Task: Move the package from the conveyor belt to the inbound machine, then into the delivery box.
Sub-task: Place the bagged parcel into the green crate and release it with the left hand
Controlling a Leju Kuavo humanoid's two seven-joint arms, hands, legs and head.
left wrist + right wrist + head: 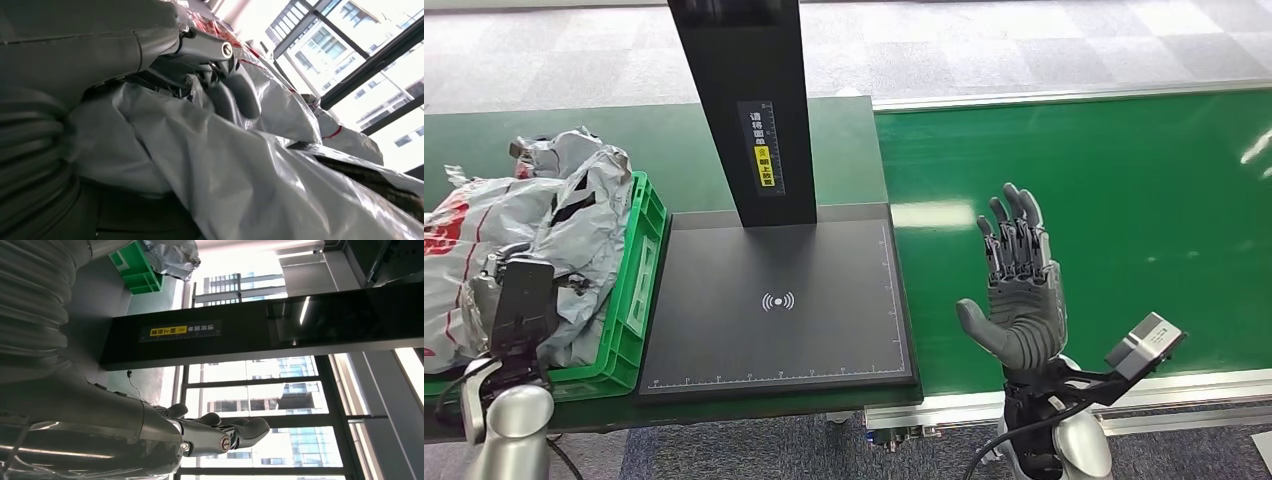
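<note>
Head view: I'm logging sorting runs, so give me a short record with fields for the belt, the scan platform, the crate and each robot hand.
conveyor belt: green, no package on the visible stretch
inbound machine platform: black, bare, dark post standing at its back
green crate: piled with grey plastic mailer bags
left robot hand: down among the bags in the crate; grip cannot be told
right robot hand: raised over the belt's near edge, fingers apart, holding nothing

Room bright, even overhead light; glare streaks on conveyor belt (1124,190) beyond right hand (1016,290); windows (280,405) blown out white.
</note>
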